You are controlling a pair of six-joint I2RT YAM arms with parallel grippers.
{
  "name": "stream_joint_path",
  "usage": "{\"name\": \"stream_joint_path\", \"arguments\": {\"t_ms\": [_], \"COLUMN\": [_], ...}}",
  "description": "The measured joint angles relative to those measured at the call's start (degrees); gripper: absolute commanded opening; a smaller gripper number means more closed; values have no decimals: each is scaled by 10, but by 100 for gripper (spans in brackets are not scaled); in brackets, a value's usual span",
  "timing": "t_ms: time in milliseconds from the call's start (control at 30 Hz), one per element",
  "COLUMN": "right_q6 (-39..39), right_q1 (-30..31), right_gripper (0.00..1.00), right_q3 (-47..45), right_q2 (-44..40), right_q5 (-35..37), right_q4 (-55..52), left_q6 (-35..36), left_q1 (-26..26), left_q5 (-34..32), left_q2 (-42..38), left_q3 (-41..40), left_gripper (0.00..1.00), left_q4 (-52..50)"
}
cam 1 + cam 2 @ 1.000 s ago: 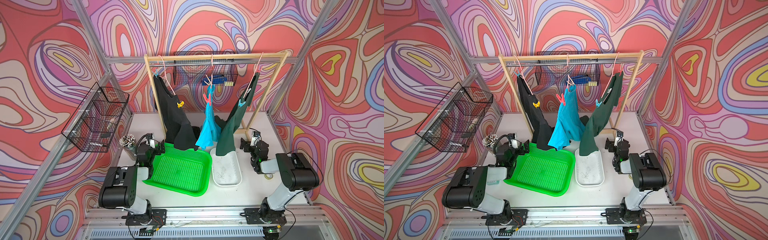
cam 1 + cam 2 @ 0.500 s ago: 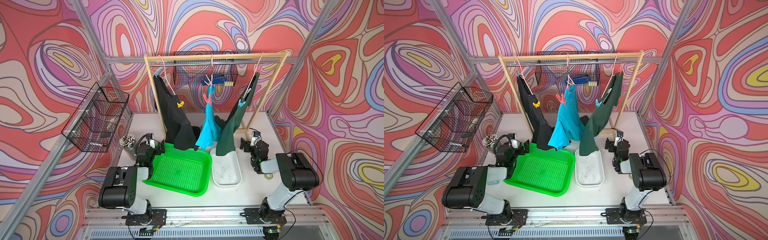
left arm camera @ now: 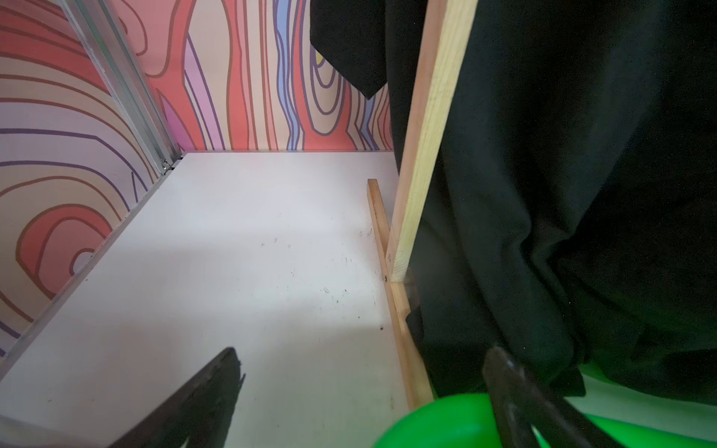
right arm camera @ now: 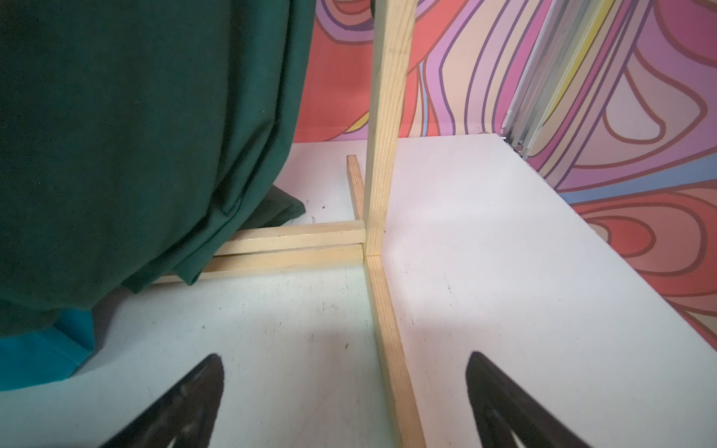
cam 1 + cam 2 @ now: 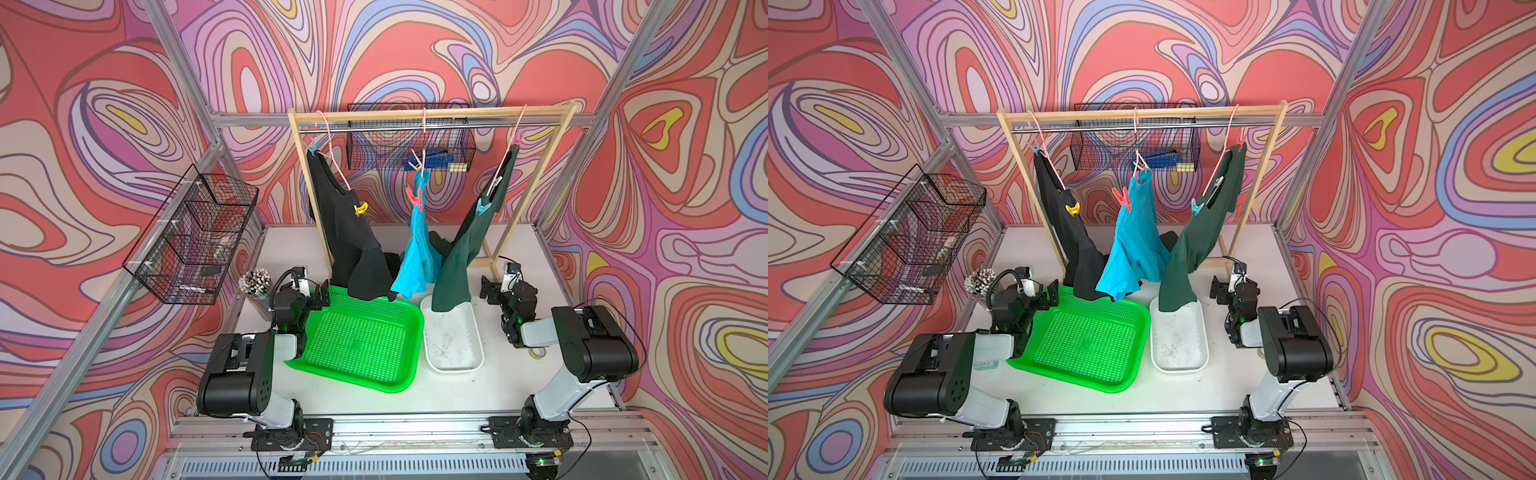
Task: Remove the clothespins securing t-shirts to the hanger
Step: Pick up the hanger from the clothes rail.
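Note:
Three t-shirts hang on pink hangers [image 5: 337,168] from a wooden rack [image 5: 457,113]: black [image 5: 351,245], turquoise [image 5: 419,253] and dark green [image 5: 461,253]. Several clothespins pin them: light blue [image 5: 311,146] and yellow [image 5: 360,209] on the black, beige [image 5: 415,165] and red-pink [image 5: 414,198] on the turquoise, red-pink [image 5: 516,138] and light blue [image 5: 482,206] on the green. My left gripper [image 5: 318,291] [image 3: 362,351] is open and empty, low by the rack's left post, below the black shirt's hem. My right gripper [image 5: 490,286] [image 4: 345,356] is open and empty, over the rack's right foot.
A green perforated tray [image 5: 386,388] and a white tray [image 5: 453,368] lie under the shirts' hems. A cup of sticks [image 5: 255,280] stands left of my left arm. Wire baskets hang on the left wall [image 5: 195,232] and the back wall [image 5: 407,137]. A tape roll [image 5: 538,352] lies by the right arm.

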Motion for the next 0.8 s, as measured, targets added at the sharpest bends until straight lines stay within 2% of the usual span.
{"name": "stream_joint_path", "arguments": {"t_ms": [167, 400, 700, 800], "right_q6": [-1, 17, 103, 136], "right_q1": [0, 0, 1, 2], "right_gripper": [98, 98, 98, 98], "right_q3": [7, 100, 156, 180], "right_q2": [-26, -120, -169, -178], "right_q5": [-2, 10, 56, 60], "right_q4": [-50, -199, -407, -490], "left_q6": [-6, -15, -67, -93], "left_q1": [0, 0, 0, 0], "left_q5": [-8, -51, -169, -205], "left_q2": [-3, -55, -211, -248], "left_q3": [-2, -15, -25, -5], "left_gripper": [100, 100, 100, 100], "left_q4": [0, -55, -134, -196]}}
